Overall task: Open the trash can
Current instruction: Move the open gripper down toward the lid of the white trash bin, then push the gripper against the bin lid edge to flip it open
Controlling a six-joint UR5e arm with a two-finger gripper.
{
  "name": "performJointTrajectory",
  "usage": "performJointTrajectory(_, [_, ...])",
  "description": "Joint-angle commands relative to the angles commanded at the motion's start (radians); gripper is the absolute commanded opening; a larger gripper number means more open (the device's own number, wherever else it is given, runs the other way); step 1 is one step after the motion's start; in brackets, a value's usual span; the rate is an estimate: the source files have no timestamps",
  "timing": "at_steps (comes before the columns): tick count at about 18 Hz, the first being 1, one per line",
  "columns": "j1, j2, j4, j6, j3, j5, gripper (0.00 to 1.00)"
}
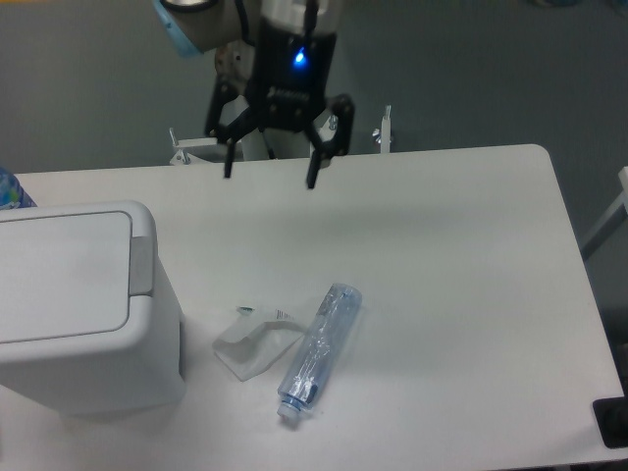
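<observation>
Plainly the approach step is in hand: the end effector [271,178] hangs empty with fingers spread wide over the worktop's far edge, well apart from the trash can [83,309] at the near left corner, whose grey push tab [141,266] the next move must press.
</observation>
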Motion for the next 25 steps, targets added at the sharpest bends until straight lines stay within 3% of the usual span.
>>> performJointTrajectory(6, [-0.077,-0.095,0.109,-0.181,0.012,0.0,1.0])
performJointTrajectory(25, [-0.129,-0.144,0.111,-0.195,0.012,0.002,1.0])
